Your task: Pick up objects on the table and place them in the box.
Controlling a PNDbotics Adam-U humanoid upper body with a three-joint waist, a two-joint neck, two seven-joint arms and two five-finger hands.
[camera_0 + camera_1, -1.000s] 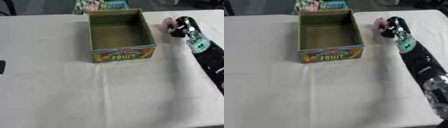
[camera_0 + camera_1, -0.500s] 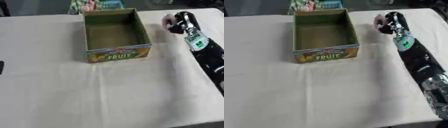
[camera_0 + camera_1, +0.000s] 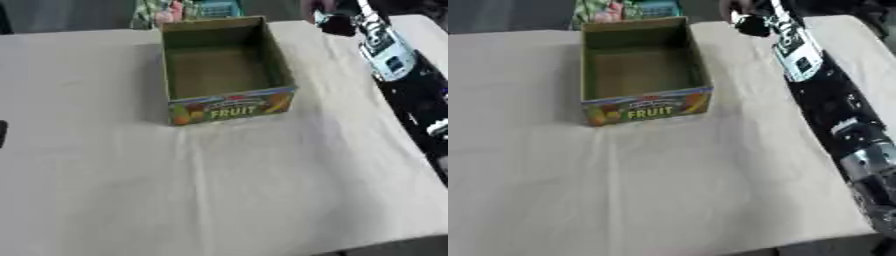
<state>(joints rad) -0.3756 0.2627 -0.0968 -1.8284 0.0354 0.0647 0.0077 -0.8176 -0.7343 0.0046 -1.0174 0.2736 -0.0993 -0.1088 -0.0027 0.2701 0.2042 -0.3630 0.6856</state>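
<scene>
Left eye view: an open cardboard box (image 3: pixel 227 75) printed FRUIT on its near wall stands on the cloth-covered tabletop (image 3: pixel 219 190), a little toward twelve o'clock of the middle. Its long axis runs from nine to three o'clock, and the open top faces up; nothing can be seen lying inside. The robot's right arm (image 3: pixel 394 55) stretches from the four o'clock edge up to about one o'clock, where the right hand (image 3: pixel 337 22) sits at the picture's top edge, well apart from the box and to its two o'clock side. A small pinkish object (image 3: pixel 313 6) shows against the fingers at the very top; it is too blurred to name, and whether the fingers curl round it cannot be told. Colourful packages (image 3: pixel 179 9) lie just beyond the box's far wall at twelve o'clock. A dark shape (image 3: pixel 3 134) shows at the nine o'clock edge.

Right eye view: the same box (image 3: pixel 642 70) appears shifted toward ten o'clock, its printed wall facing six o'clock. The right hand (image 3: pixel 752 22) lies at one o'clock of the box, clear of its right wall, with the pinkish object (image 3: pixel 730 7) at its upper side near the picture's top. The arm's silver joints (image 3: pixel 868 160) show toward four o'clock.
</scene>
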